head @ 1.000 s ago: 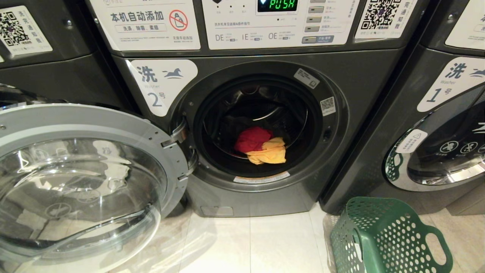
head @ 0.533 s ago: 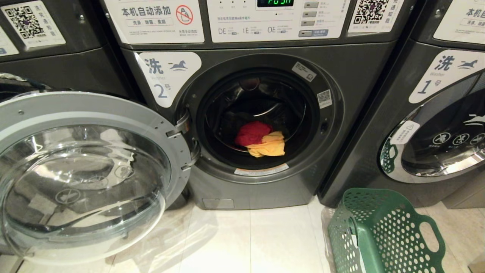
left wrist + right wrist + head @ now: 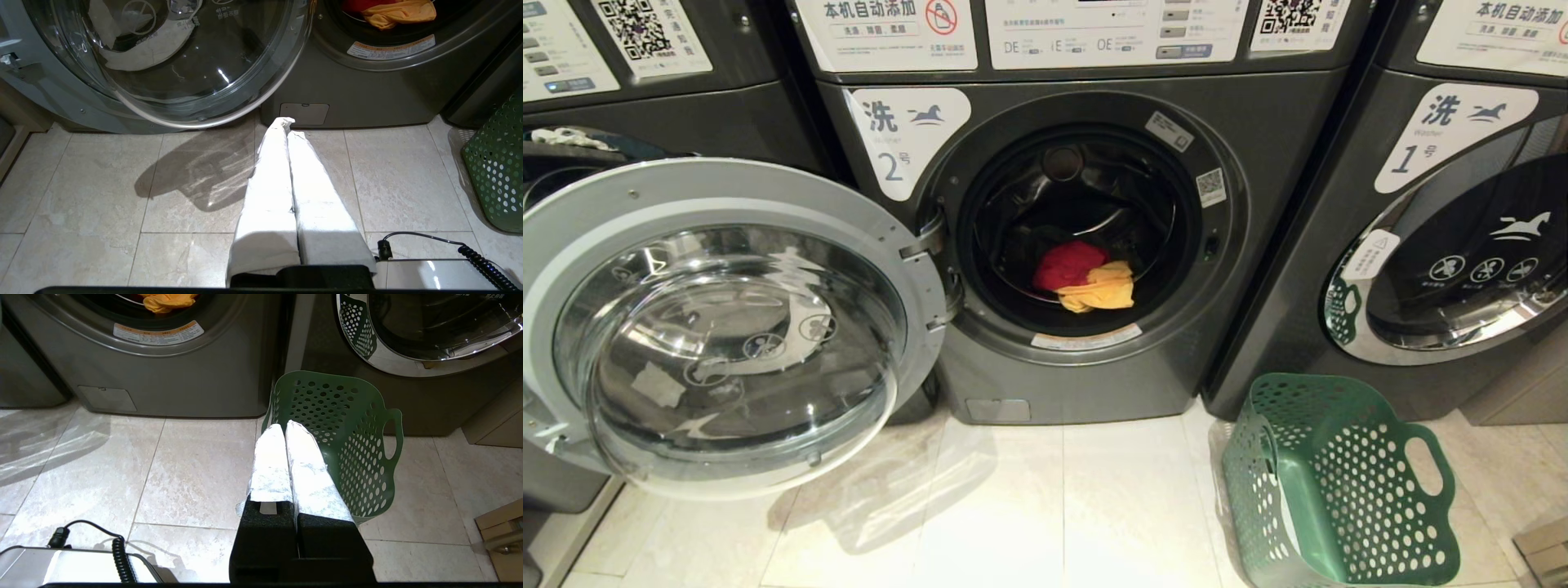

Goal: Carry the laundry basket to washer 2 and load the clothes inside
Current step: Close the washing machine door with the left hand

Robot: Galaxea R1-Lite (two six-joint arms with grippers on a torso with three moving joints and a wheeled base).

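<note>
In the head view, washer 2 [image 3: 1086, 245] is seen with its door [image 3: 727, 327] swung open toward nine o'clock, the clothes [image 3: 1086, 278] lying in the drum, and the laundry basket [image 3: 1339, 482] standing empty at five o'clock. In the left wrist view, the left gripper [image 3: 286, 122] is seen pressed shut on nothing above the floor tiles [image 3: 122, 196]. In the right wrist view, the right gripper [image 3: 284, 426] is likewise closed and empty, in front of the basket.

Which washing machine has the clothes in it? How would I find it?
Look along the row of dark grey washers. The middle one, washer 2, carries a white label with a big 2 and stands left of the green laundry basket on the floor. Only its round glass door is swung wide open, showing a red cloth and yellow cloth inside.
</note>
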